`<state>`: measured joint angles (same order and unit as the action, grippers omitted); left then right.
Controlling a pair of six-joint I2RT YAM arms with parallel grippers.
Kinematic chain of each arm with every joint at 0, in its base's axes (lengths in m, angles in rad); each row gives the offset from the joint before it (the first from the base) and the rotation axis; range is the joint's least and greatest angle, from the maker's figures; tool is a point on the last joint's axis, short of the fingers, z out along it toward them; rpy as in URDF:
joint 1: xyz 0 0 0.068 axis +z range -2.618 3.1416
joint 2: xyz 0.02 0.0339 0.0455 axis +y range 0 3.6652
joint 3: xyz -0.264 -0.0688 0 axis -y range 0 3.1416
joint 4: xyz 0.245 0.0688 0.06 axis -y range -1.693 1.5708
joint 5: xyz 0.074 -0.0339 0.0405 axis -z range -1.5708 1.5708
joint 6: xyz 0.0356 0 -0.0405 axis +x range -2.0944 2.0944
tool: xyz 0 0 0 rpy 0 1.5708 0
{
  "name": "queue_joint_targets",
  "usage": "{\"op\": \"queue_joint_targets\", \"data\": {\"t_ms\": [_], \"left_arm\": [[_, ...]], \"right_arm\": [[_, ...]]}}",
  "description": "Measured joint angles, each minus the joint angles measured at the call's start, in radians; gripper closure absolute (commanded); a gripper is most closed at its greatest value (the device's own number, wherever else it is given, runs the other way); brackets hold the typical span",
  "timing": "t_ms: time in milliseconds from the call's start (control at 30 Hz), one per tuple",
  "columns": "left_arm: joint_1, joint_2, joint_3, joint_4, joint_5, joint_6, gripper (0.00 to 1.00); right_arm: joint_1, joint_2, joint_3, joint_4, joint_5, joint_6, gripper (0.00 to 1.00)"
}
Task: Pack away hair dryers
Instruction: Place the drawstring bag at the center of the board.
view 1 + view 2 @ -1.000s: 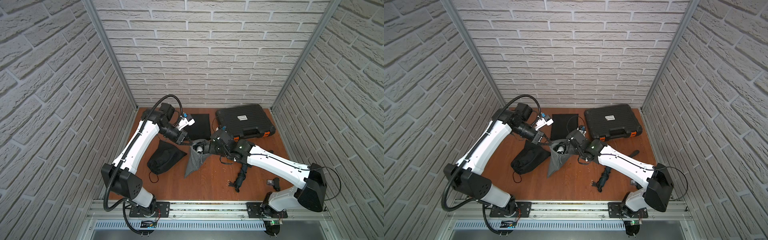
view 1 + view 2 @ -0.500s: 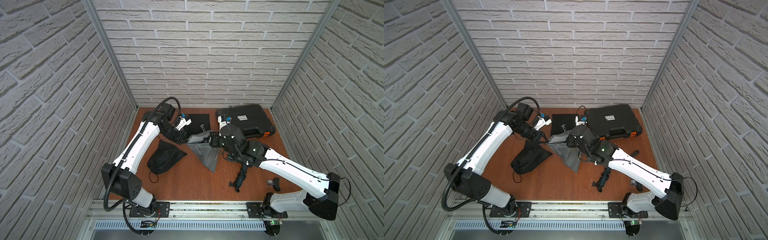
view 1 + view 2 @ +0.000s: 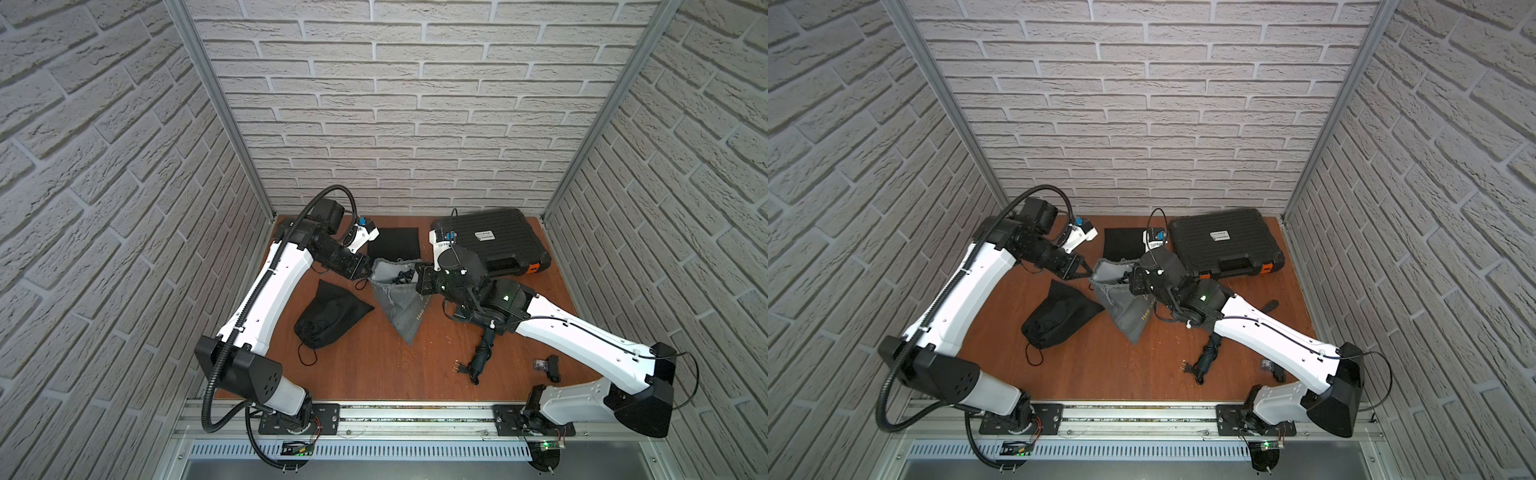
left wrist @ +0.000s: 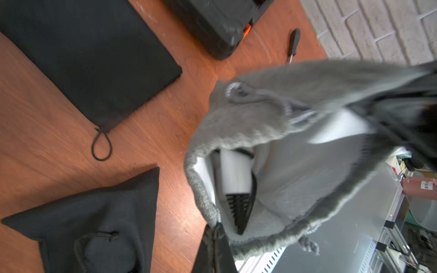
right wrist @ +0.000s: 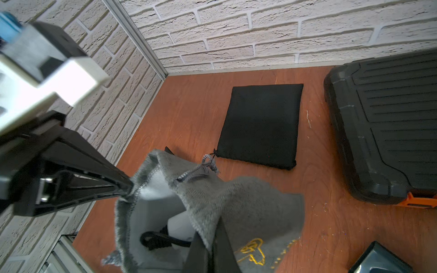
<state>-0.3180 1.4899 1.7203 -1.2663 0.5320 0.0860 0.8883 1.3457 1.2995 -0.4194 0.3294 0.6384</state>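
Observation:
Both grippers hold a grey drawstring pouch (image 3: 399, 305) (image 3: 1125, 309) up by its mouth. My left gripper (image 3: 366, 275) (image 4: 216, 228) is shut on one side of the rim. Opposite it, my right gripper (image 3: 419, 272) (image 5: 210, 230) is shut on the other side. A white hair dryer (image 4: 234, 175) (image 5: 181, 228) lies inside the pouch, its black cord (image 5: 156, 238) beside it. A dark teal hair dryer (image 3: 482, 353) (image 3: 1207, 358) lies on the table, partly under my right arm.
A stuffed black pouch (image 3: 328, 311) (image 3: 1059, 316) lies left of the grey one. A flat black pouch (image 3: 392, 245) (image 5: 260, 125) and a black hard case (image 3: 494, 245) (image 3: 1225, 245) are at the back. A small black part (image 3: 552, 368) lies near the right arm's base.
Both grippers have lifted the grey pouch by its rim and drawn its mouth wider. The right arm's elbow has swung out to the right.

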Motion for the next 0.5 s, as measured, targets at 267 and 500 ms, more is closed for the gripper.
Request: {"op": "queue_joint_targets", "data": {"t_ms": [267, 500], "left_arm": [[0.010, 0.010, 0.044, -0.027, 0.000, 0.018, 1.00], [0.011, -0.025, -0.025, -0.039, -0.020, 0.028, 1.00]], "right_arm": [[0.000, 0.010, -0.047, -0.010, -0.060, 0.053, 0.98], [0.000, 0.055, -0.046, -0.007, -0.123, 0.070, 0.98]]}}
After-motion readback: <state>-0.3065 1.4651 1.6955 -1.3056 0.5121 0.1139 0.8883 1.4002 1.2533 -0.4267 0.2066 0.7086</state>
